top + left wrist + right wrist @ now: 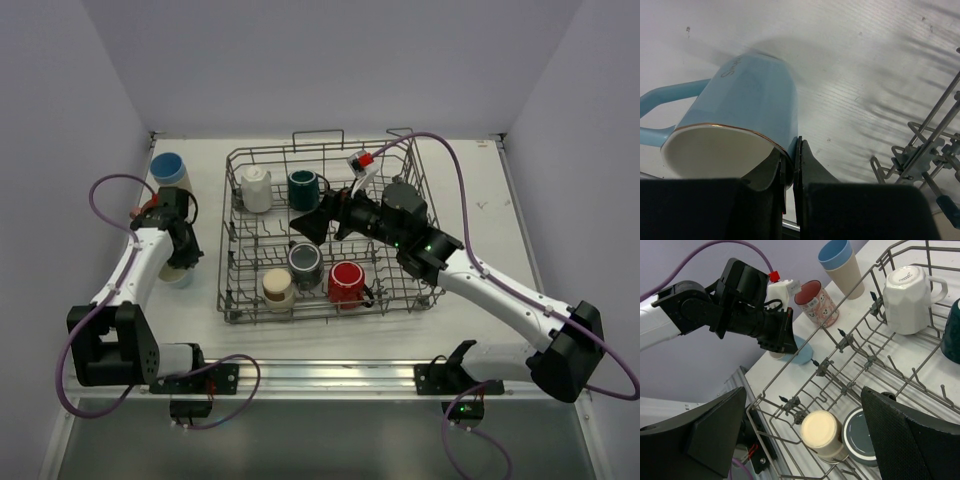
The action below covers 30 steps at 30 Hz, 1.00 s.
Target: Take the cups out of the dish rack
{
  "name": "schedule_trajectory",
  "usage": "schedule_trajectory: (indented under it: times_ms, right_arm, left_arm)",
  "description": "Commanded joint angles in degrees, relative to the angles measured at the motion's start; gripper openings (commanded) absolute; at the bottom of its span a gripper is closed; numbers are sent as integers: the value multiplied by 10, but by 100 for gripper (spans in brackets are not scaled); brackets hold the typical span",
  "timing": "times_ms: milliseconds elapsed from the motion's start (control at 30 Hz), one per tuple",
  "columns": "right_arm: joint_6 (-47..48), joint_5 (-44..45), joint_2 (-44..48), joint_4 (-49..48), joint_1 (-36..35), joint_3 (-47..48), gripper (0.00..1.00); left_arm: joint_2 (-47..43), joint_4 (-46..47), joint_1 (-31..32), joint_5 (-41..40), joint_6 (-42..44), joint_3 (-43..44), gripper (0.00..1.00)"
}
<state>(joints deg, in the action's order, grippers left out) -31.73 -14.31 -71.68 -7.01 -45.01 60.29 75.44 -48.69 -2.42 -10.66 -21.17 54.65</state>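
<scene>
Gripping the light blue mug (745, 100) at its rim is the left gripper (794, 150) — right gripper (328, 222) gapes empty.

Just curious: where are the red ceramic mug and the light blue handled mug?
Red ceramic mug (346, 278), top view, its upward-facing top.
Light blue handled mug (747, 95), left wrist view, outer wall.

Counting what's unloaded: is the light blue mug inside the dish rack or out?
Out. The left gripper pinches the light blue mug by its rim over the table, beside the dish rack, outside its wires.
</scene>
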Motion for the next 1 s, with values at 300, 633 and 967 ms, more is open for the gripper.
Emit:
schedule_trajectory:
  times_ms: [300,633,967]
  right_arm:
    - [25,17,27,9,-4,11,99]
    - [19,7,24,2,-5,11,99]
    - [21,15,22,6,-7,11,99]
  left_arm:
    - [30,12,-6,-51,8,15,25]
    - [14,-7,-6,-78,8,42,35]
    - [8,-2,-6,-70,10,82,45]
